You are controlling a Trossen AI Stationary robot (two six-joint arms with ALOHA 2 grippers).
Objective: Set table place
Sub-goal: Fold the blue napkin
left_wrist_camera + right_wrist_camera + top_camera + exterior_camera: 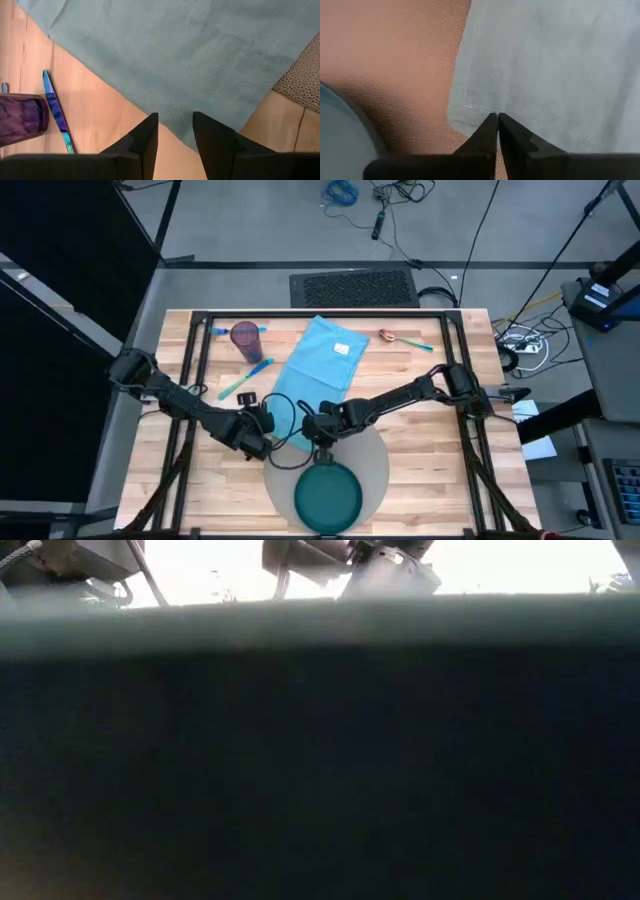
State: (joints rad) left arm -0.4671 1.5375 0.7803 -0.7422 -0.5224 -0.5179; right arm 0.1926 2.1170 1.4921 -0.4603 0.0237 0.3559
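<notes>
The light blue napkin (322,363) lies slanted across the table's middle, its near end resting on the grey placemat (375,455). The dark teal plate (327,498) sits on the placemat's near half. My right gripper (318,432) is at the napkin's near end over the placemat, shut and empty above the cloth (530,60). My left gripper (262,428) hovers just to its left, open, with its fingers on either side of the napkin's near left edge (172,107). I cannot tell whether the left gripper touches the cloth. My right gripper (497,116) hovers over the napkin near the hemmed edge (470,107), close to a near corner. The fingers slant down from the table's right side. The cloth lies flat and slack on the placemat (395,60) beneath the shut fingers.
A purple cup (246,338) and colourful utensils (246,381) lie left of the napkin, and a spoon (392,337) lies at the far right. In the low view the plate's wall (320,760) blocks nearly everything. Bare wood (440,470) lies right of the placemat.
</notes>
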